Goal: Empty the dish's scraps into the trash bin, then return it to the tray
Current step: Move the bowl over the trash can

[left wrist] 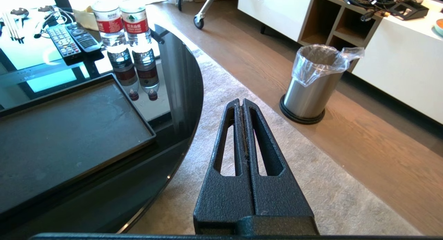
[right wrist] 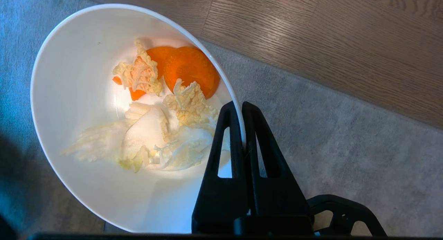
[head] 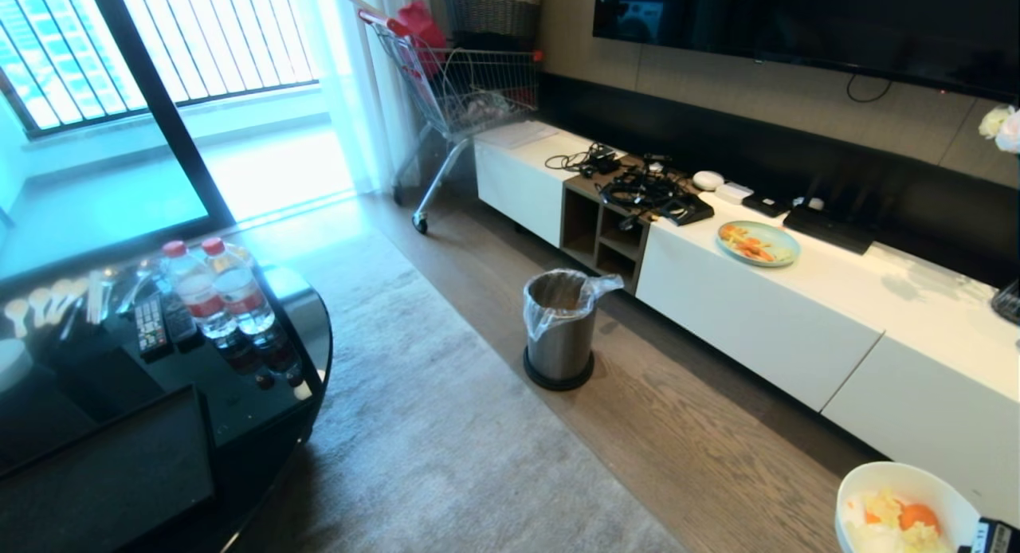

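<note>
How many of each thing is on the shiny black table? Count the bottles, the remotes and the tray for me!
Water bottles: 2, one beside the other
Remote controls: 2, one next to the other
Black tray: 1
Total: 5

The trash bin stands on the floor before the long cabinet, just off the rug's edge. On the cabinet behind and to its right lies a plate. Left of the rug is the table, bearing the tray, with two bottles behind it. At near right the dish, scraps inside, hangs seemingly over the rug.
</note>
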Available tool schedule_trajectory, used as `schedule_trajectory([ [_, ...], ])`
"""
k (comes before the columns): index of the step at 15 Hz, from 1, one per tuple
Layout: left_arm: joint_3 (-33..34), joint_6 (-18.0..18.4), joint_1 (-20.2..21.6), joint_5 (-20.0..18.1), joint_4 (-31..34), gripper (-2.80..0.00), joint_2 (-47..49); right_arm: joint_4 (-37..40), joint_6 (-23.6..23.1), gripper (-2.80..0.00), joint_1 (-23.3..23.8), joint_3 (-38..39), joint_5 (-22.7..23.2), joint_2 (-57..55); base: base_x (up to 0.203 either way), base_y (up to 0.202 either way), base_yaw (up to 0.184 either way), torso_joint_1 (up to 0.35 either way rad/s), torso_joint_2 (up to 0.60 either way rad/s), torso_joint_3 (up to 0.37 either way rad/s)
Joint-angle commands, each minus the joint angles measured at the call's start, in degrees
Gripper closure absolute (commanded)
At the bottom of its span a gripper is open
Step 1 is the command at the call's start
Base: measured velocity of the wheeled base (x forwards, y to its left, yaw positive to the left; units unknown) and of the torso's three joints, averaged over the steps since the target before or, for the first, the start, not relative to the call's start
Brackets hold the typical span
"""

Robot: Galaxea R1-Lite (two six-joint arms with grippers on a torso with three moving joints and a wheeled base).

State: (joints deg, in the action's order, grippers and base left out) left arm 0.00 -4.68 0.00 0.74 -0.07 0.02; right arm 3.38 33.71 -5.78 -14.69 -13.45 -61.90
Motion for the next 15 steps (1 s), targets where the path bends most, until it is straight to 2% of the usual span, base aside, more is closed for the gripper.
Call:
schedule_trajectory([
  [1, 0.0, -0.06, 0.0, 0.05, -0.01, 0.0, -0.02, -0.12, 0.22, 0.0, -0.02, 0.01, 0.0, 0.03, 0.0, 0.0, 0.0, 0.0, 0.0, 0.0],
  [4, 0.0, -0.06, 0.0, 0.05, -0.01, 0.0, -0.02, -0.52, 0.22, 0.0, -0.02, 0.62, 0.0, -0.06, 0.047, 0.0, 0.002, 0.001, 0.0, 0.002],
  [15, 0.0, -0.06, 0.0, 0.05, -0.01, 0.0, -0.02, -0.64, 0.22, 0.0, -0.11, 0.54, 0.0, -0.59, 0.18, 0.0, 0.002, 0.002, 0.0, 0.001],
])
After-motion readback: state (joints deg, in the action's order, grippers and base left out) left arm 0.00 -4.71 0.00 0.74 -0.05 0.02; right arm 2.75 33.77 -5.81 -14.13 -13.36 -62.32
